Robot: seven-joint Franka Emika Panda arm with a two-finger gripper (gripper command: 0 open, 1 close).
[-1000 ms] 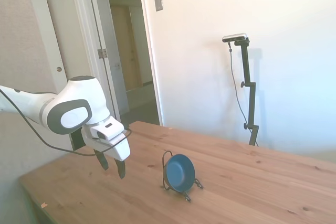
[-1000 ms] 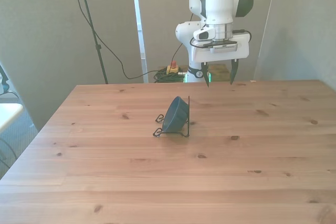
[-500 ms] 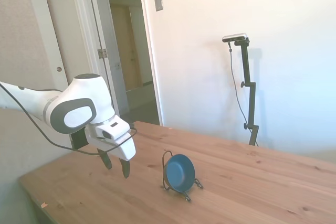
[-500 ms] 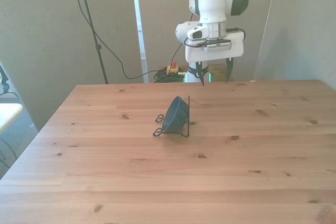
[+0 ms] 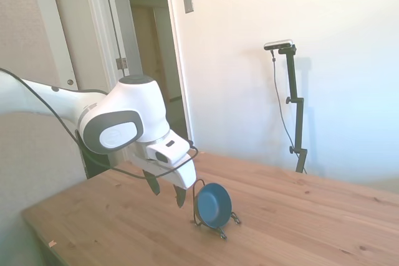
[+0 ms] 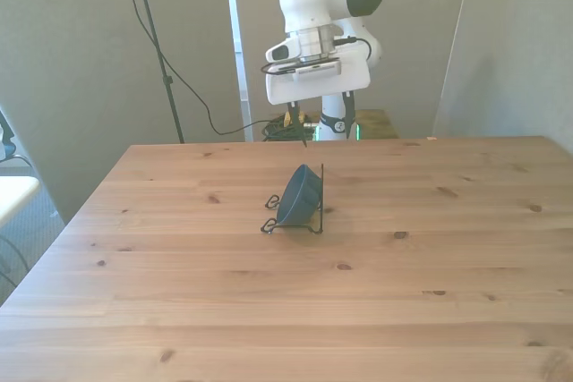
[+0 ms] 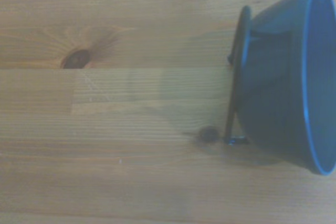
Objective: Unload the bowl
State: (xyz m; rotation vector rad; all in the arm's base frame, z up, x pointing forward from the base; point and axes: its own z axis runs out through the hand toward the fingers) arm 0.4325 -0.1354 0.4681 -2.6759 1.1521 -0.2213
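The arm (image 5: 118, 123) has glossy white rounded housings with grey joint caps. A black cable (image 5: 50, 113) runs along it. The gripper (image 5: 167, 192) carries dark fingers under a white body.

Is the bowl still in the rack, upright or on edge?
In, on edge: the bowl leans against the wire rack, opening sideways, untouched by the pincer.

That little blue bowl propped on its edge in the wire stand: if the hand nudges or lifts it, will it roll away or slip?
The bowl stands on its rim against the thin wire rack, so a nudge would probably tip or roll it. It looks smooth, so it may be slippery to pinch. The light-looking rack might shift along with it.
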